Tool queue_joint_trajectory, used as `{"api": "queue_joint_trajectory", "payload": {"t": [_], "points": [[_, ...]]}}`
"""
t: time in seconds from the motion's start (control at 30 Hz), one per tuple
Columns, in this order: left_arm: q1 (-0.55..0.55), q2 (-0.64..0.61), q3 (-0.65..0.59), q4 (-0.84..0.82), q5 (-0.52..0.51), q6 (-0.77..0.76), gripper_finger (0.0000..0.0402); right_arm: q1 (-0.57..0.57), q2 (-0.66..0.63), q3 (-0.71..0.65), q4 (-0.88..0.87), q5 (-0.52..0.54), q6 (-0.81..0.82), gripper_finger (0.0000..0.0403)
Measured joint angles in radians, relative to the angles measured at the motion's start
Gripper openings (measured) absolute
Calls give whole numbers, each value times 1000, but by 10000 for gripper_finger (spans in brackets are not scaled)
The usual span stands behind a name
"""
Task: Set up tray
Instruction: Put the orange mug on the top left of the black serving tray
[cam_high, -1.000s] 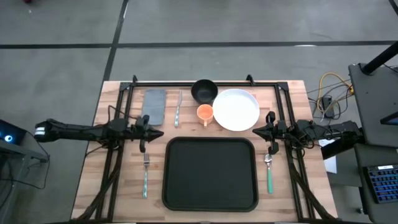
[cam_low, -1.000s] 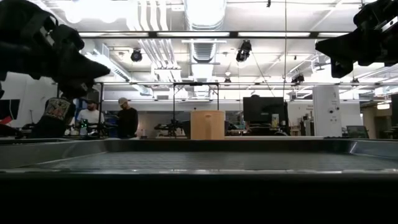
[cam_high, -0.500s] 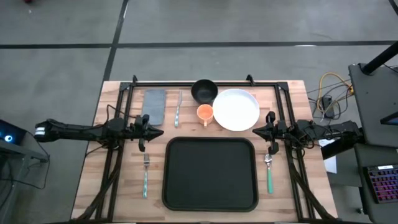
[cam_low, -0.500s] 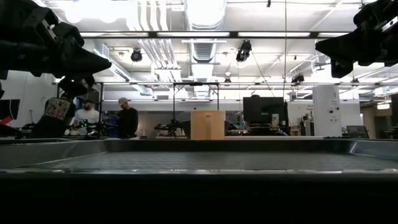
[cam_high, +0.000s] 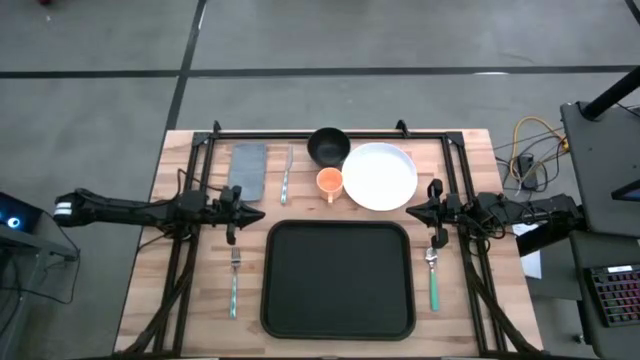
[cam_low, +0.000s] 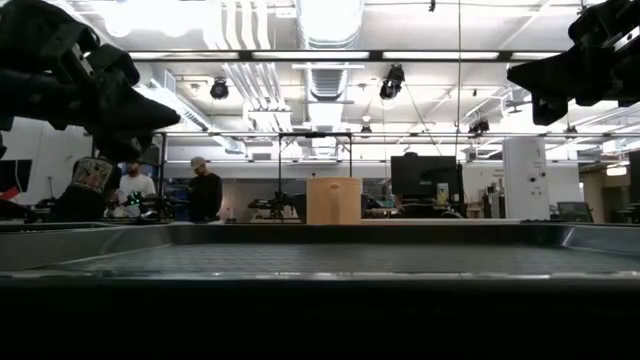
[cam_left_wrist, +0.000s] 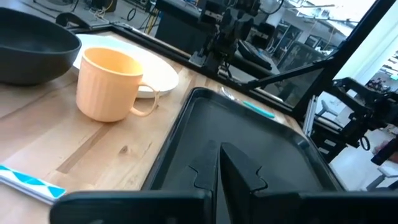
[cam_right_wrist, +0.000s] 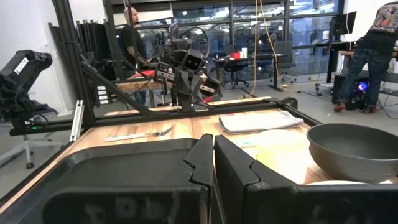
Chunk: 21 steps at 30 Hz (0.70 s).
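The large black tray (cam_high: 338, 278) lies flat on the wooden table, toward its near edge, with nothing on it; it also shows in both wrist views (cam_left_wrist: 249, 137) (cam_right_wrist: 124, 162). My left gripper (cam_high: 260, 213) hovers shut above the table beside the tray's far left corner, pointing toward the table's right. My right gripper (cam_high: 412, 211) hovers shut off the tray's far right corner, pointing left. Behind the tray stand a white plate (cam_high: 379, 176), an orange cup (cam_high: 329, 182) and a black bowl (cam_high: 328, 146). A grey napkin (cam_high: 248, 171) lies at the far left.
A fork (cam_high: 234, 282) with a teal handle lies left of the tray, and a spoon (cam_high: 433, 277) with a green handle right of it. Another piece of cutlery (cam_high: 286, 175) lies beside the napkin. A black frame (cam_high: 330, 133) runs along the table's far edge and sides. People stand in the room beyond (cam_low: 205, 190).
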Motion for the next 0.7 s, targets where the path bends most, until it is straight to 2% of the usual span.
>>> {"api": "queue_joint_trajectory", "payload": {"t": [0.23,0.47,0.6,0.7], "points": [[0,43,2,3,0,10,0,0,0,0,2,0,5,9],[0,46,5,97,0,-116,0,0,1,0,63,6,343,9],[0,47,5,197,-25,-138,8,0,1,0,100,23,362,9],[0,47,39,241,-27,-157,36,0,5,46,133,-84,309,13]]}}
